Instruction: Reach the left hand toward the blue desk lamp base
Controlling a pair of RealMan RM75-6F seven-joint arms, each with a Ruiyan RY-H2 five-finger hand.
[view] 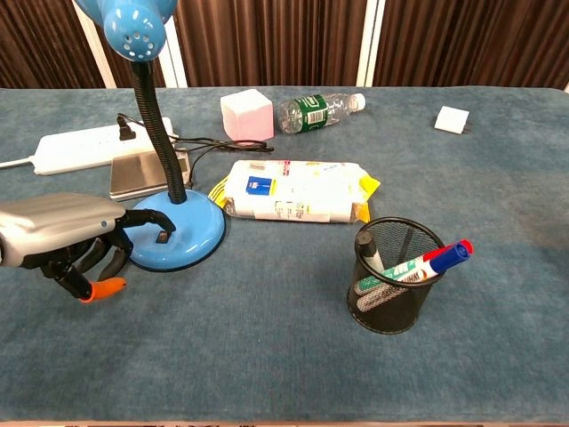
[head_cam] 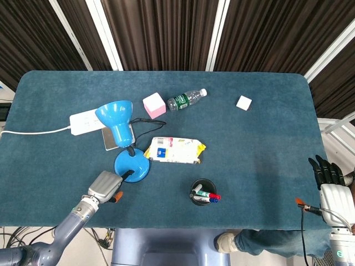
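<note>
The left hand sits at the near-left edge of the round blue desk lamp base, holding nothing, fingers loosely curled with one dark fingertip over the base rim. The base stands on the teal felt desk, just beside a yellow-and-white wipes packet. The right hand hangs off the desk's right edge, fingers spread, empty.

The lamp base sits near the counter's left front, with the left hand just left of it. A packet lies right of the base, a pen holder further right and nearer the front. The right hand hangs off the counter's right edge.
</note>
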